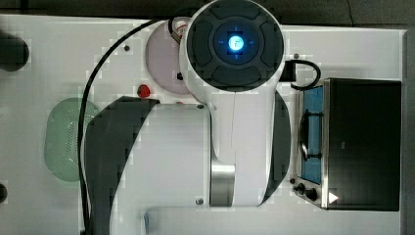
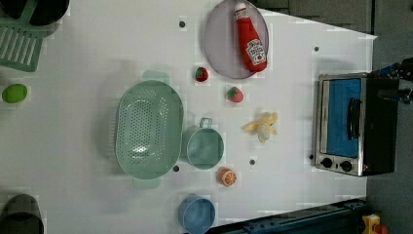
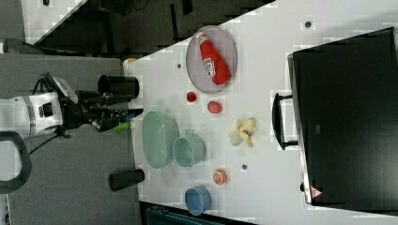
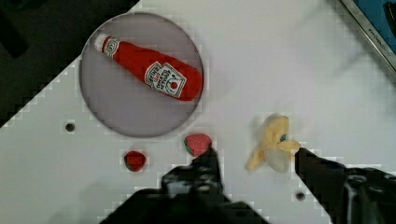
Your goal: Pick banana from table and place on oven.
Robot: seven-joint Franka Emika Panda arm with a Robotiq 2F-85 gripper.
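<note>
Your gripper [image 4: 254, 161] hung open and empty above the banana [image 2: 263, 126]. Two strawberries [image 2: 201, 74] and one orange slice [image 2: 227, 177] lay near it at the left view's centre; one oven [image 2: 355, 124] stood at the left view's right.

Between the black fingers [image 4: 205, 163] lies the pale yellow banana [image 4: 272, 148]; beyond them sit two red strawberries [image 4: 198, 143] and a red ketchup bottle [image 4: 154, 74] with a white label on a grey plate [image 4: 98, 102]. The table [image 4: 280, 60] is white with dark holes, and the oven [image 2: 353, 124] is black and silver with a blue door.
</note>
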